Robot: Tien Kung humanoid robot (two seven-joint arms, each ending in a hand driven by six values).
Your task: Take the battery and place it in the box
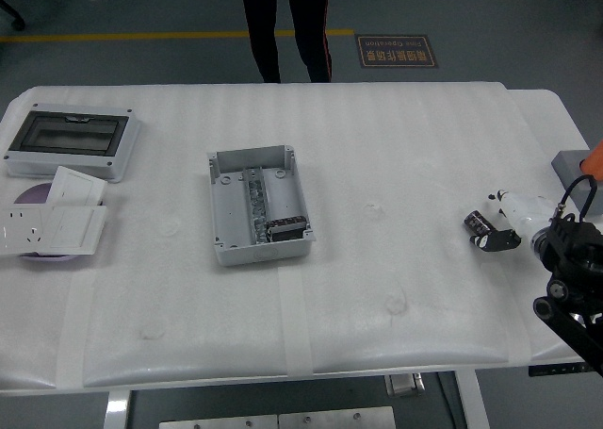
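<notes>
The battery [478,222], a small black block, lies on the white table [396,146] near its right edge. My right hand [497,225], white with black fingertips, comes in from the right and sits low just right of the battery, fingers spread around its right end, not closed on it. The grey open box [259,206] stands left of the table's middle, far to the left of the battery, with a dark part [287,228] inside near its front right corner. My left arm is out of view.
A grey enclosure with a dark window lid [69,140] stands at the far left. White socket plates [49,224] lie in front of it over a purple disc. A person's legs [283,24] stand beyond the far edge. A grey object [568,163] sits at the table's right edge.
</notes>
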